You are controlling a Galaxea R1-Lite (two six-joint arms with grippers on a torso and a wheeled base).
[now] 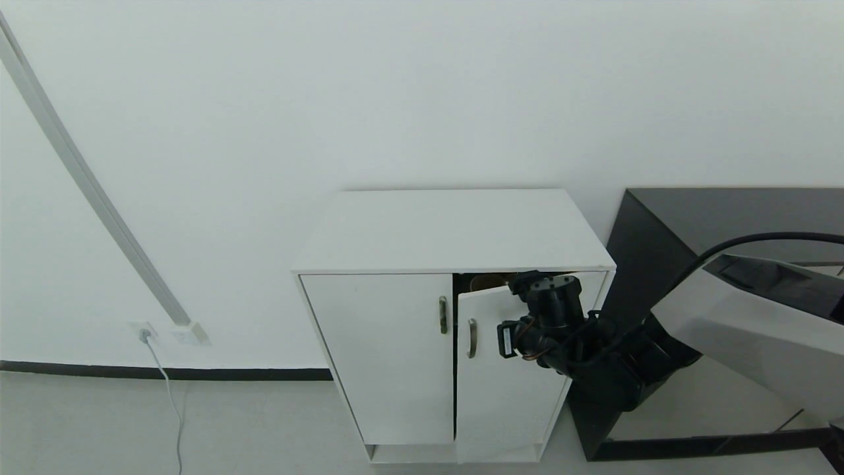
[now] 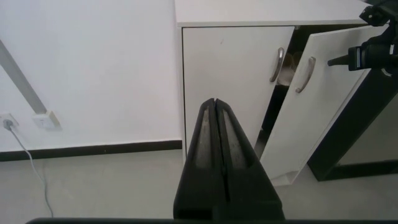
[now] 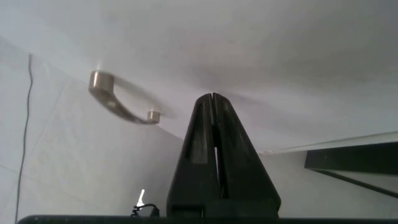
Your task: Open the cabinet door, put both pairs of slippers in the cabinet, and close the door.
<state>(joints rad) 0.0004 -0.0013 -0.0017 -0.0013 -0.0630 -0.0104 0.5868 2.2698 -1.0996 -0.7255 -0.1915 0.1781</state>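
A white two-door cabinet [image 1: 448, 231] stands against the wall. Its left door [image 1: 382, 356] is closed. The right door [image 1: 501, 396] stands ajar, leaving a dark gap beside its metal handle [image 1: 471, 338]. A tan shape [image 1: 484, 280] shows inside the gap; I cannot tell what it is. My right gripper [image 3: 214, 99] is shut, its tip against the right door's face close to the handle [image 3: 121, 102]. The left gripper [image 2: 214, 102] is shut on nothing and hangs over the floor, well short of the cabinet [image 2: 230, 81].
A black unit [image 1: 659, 224] stands right beside the cabinet's right side. On the wall to the left are a slanted grey conduit [image 1: 86, 185], a socket [image 1: 144, 333] and a cable [image 1: 173, 402] trailing to the floor. Bare floor lies before the cabinet.
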